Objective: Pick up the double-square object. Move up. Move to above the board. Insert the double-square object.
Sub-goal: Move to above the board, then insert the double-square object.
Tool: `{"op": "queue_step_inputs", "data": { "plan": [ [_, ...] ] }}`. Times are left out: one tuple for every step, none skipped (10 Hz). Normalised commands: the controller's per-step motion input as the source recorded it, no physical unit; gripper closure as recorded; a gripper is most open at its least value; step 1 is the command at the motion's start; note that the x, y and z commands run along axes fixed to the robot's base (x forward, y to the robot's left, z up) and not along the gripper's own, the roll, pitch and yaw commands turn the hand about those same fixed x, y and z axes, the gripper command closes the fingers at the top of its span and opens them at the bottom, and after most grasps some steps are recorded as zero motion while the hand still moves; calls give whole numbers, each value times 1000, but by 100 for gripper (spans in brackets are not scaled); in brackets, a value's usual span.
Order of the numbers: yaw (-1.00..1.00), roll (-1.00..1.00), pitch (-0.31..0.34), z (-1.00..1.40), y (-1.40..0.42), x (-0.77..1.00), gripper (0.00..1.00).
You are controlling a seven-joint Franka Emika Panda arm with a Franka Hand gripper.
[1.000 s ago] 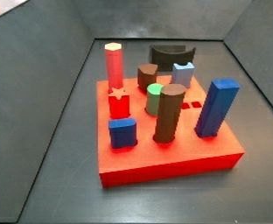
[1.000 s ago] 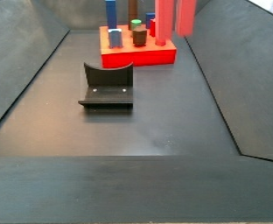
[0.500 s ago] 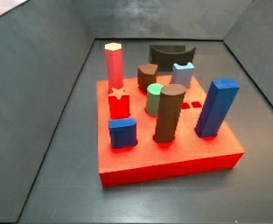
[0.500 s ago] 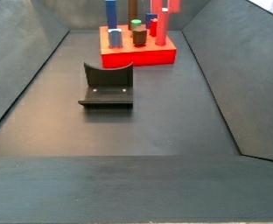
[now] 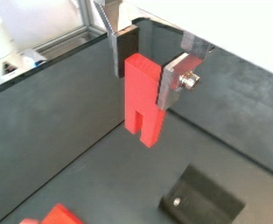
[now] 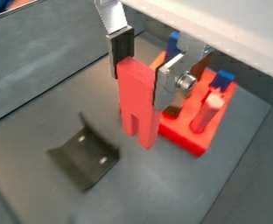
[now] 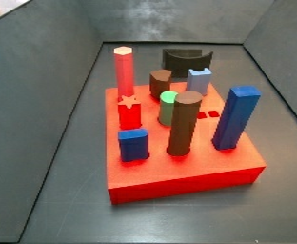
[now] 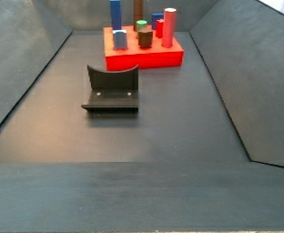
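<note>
The gripper (image 5: pixel 143 77) hung in the air well above the dark bench (image 8: pixel 145 127), out of frame in both side views. Its jaws were clenched on the double-square object (image 5: pixel 143 98), a plain red post with flat straight sides, gripped near its upper end so that most of its length hung free below the fingers (image 5: pixel 175 80). In a wrist view the same post (image 6: pixel 136 101) hung upright, off to one side of the board (image 6: pixel 188 133) and above the floor near the fixture (image 6: pixel 87 156), not yet over the board.

By its look the post was rigid and probably light, likely smooth plastic. Its flat faces suited the flat pads, so twisting in the grip seemed unlikely, though a smooth surface could slip downward if it caught on a hole's edge. Holding it high left a long free end, which would help it enter a hole but could magnify any tilt.

The board (image 7: pixel 189 176) was a thick red block already crowded with pegs: a tall pink-red hexagonal post (image 7: pixel 123 71), a short red star peg (image 7: pixel 129 112), a brown cylinder (image 7: pixel 183 124), a tall blue block (image 7: pixel 235 117), a short blue peg (image 7: pixel 133 144) and a green-topped peg (image 7: pixel 169 100). Small dark openings (image 7: pixel 208 114) beside the brown cylinder looked unfilled; I judged these the likely target.
</note>
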Motion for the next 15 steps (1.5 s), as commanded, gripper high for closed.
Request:
{"op": "queue_step_inputs", "data": {
  "plan": [
    [0,-5,-35,6,-1000,-52,100],
    [7,-8,-30,6,-1000,-57,100],
    [6,2,-28,7,-1000,-60,100],
    [7,-9,-22,7,-1000,-60,100],
    [6,-3,-16,7,-1000,-56,100],
    [9,1,-5,7,-1000,-47,100],
    [7,-10,11,4,-1000,-30,100],
    [11,0,18,5,-972,2,100],
    [10,1,24,6,-700,21,100],
    [5,6,34,2,-325,47,100],
    [7,5,38,6,-186,46,100],
    [160,-10,-83,-540,-54,217,100],
    [311,-41,-36,-694,-106,649,100],
    [154,-123,-150,-443,-217,769,100],
    [134,-110,-127,-291,-223,866,100]
  ]
}}
